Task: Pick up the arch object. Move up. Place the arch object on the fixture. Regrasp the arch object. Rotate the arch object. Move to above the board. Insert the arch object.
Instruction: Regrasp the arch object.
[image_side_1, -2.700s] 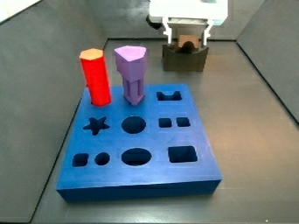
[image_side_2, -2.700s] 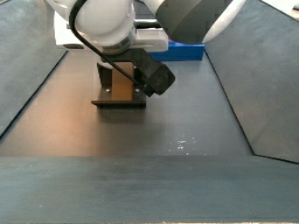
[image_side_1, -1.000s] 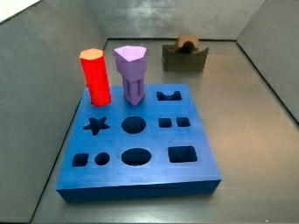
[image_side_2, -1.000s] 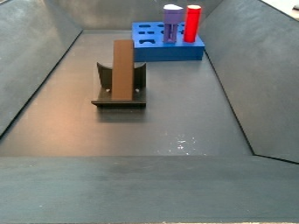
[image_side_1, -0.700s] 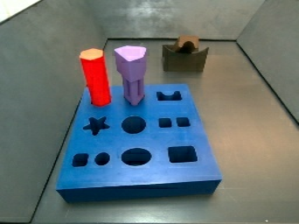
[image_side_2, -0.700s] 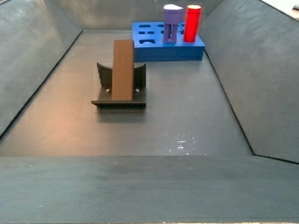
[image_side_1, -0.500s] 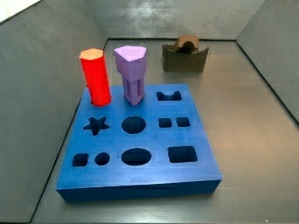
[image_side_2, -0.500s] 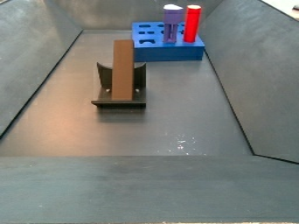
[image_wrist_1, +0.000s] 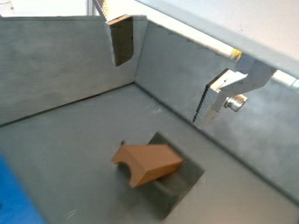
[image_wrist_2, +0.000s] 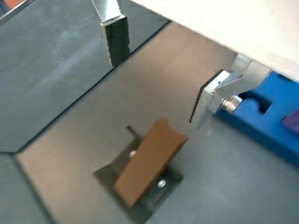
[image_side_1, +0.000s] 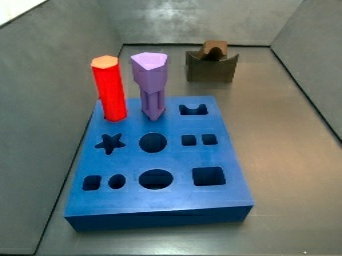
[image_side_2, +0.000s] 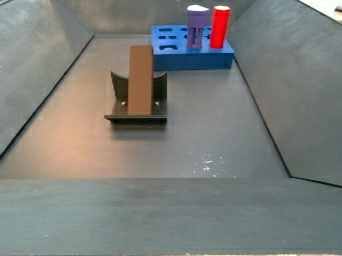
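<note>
The brown arch object (image_side_2: 138, 80) lies along the U-dip of the dark fixture (image_side_2: 136, 115), seen end-on in a side view (image_side_1: 211, 48). In both wrist views my gripper (image_wrist_1: 162, 90) (image_wrist_2: 156, 92) hangs well above it, open, with nothing between its fingers. The arch object (image_wrist_1: 146, 160) (image_wrist_2: 156, 166) shows below the jaws, apart from them. The blue board (image_side_1: 160, 165) lies apart from the fixture (image_side_1: 211, 68), its arch-shaped hole free. The gripper does not appear in either side view.
A red hexagonal peg (image_side_1: 108, 88) and a purple pentagonal peg (image_side_1: 150, 85) stand upright in the board's back row. Grey bin walls slope up on all sides. A corner of the board (image_wrist_2: 274, 118) shows beside one finger in a wrist view.
The gripper, which stood at the arch object on the fixture 2.7 s ago, has left it and risen out of both side views. Over the last second nothing has moved.
</note>
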